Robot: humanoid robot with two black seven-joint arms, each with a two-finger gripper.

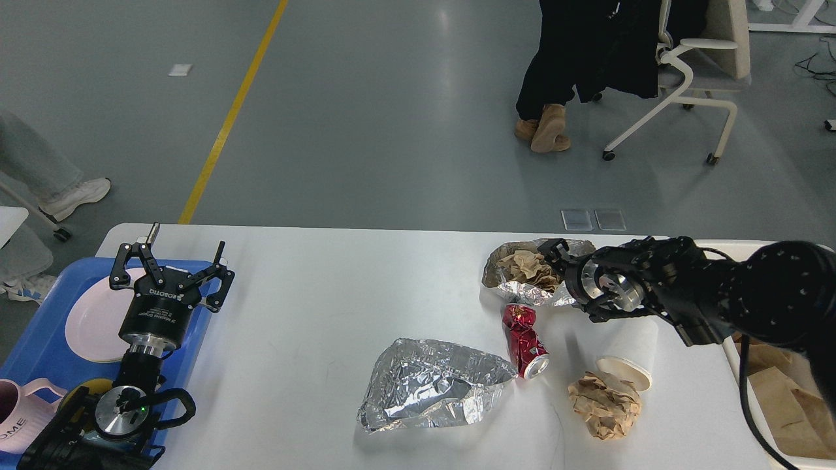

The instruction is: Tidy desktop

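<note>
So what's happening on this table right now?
A two-armed robot is clearing rubbish off the desktop. Its right gripper reaches over the far foil tray, which holds crumpled paper; whether it grips anything cannot be told. A crushed red can, a second foil piece, a paper cup and a paper wad lie on the desktop. The left gripper hangs open over the blue tray.
</note>
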